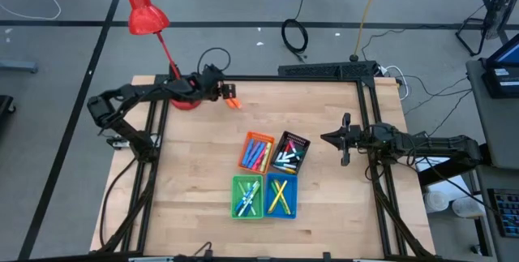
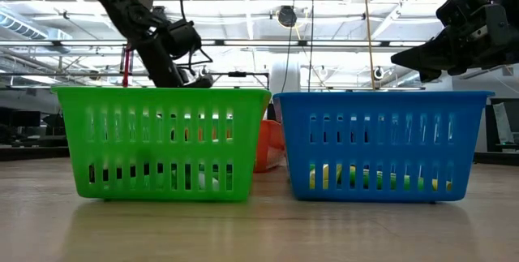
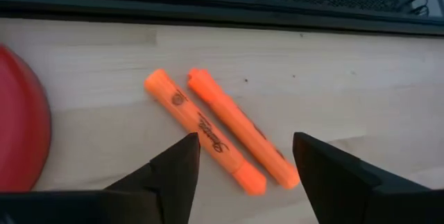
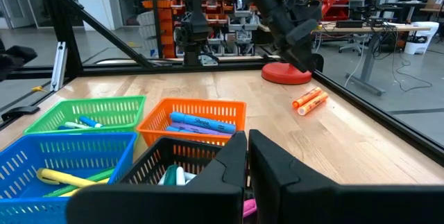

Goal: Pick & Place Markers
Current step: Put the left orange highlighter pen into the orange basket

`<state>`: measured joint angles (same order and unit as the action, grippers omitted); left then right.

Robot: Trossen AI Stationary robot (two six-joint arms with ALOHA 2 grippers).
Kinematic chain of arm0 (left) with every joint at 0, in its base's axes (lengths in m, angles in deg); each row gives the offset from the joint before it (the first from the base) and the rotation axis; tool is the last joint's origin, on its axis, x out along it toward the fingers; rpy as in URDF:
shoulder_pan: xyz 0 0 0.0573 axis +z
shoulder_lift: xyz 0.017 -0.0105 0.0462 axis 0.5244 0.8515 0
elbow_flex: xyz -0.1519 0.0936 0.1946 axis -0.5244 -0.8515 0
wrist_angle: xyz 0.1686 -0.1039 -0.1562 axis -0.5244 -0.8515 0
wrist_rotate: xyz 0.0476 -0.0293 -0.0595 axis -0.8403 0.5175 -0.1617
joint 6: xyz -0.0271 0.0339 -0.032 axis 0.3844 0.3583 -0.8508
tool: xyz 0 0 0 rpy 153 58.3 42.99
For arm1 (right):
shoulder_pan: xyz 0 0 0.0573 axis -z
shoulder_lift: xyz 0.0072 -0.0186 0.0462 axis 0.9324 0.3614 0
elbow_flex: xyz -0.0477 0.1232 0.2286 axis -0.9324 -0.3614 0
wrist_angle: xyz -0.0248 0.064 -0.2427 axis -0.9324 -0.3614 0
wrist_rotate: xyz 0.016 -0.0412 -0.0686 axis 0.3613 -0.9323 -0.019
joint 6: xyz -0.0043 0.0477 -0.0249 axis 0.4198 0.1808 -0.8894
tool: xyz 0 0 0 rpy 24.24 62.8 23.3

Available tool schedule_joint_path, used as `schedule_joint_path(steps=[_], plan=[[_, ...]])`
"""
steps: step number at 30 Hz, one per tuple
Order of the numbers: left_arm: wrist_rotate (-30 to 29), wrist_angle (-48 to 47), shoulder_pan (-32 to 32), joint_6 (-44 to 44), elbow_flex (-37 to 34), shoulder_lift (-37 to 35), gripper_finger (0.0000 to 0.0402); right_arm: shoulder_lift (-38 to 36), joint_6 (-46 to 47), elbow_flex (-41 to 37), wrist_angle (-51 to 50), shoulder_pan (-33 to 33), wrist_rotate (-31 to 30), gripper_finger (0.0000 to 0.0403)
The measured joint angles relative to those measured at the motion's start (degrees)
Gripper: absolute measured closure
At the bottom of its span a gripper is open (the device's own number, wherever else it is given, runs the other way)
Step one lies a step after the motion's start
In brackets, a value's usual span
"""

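Two orange markers (image 3: 201, 139) (image 3: 239, 135) lie side by side on the wooden table near its far edge, also seen from above as markers (image 1: 233, 102). My left gripper (image 3: 243, 175) hovers over their near ends, open, its fingers standing on either side without touching them. My right gripper (image 4: 248, 156) is shut and holds nothing; it waits at the table's right side (image 1: 328, 139). More markers lie in four small bins: orange (image 1: 257, 152), black (image 1: 290, 152), green (image 1: 247, 196) and blue (image 1: 280, 195).
A red lamp's round base (image 3: 21, 134) stands on the table just left of the two markers, its shade (image 1: 146, 10) beyond the far edge. A black frame rail (image 3: 208, 5) runs along the far edge. Bare wood lies between the markers and the bins.
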<state>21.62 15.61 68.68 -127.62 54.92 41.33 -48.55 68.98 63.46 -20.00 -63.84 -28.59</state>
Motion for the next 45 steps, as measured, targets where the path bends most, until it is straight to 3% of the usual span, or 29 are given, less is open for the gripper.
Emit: schedule_joint_path(steps=[9,22,31,45], plan=[[1.1,0.3,0.9,0.1,0.0,0.5,0.0163,0.0,0.0,0.0,0.0,0.0,0.0,0.0394],[1.4,1.0,0.6,-0.5,3.7,14.0,0.0163,0.0,0.0,0.0,0.0,0.0,0.0,0.0394],[1.8,-3.7,1.0,-0.1,3.9,14.4,0.0163,0.0,0.0,0.0,-0.1,0.0,0.0,0.0394],[-7.5,-7.4,0.9,1.1,3.7,14.3,0.0163,0.0,0.0,0.0,-0.1,0.0,0.0,0.0394]])
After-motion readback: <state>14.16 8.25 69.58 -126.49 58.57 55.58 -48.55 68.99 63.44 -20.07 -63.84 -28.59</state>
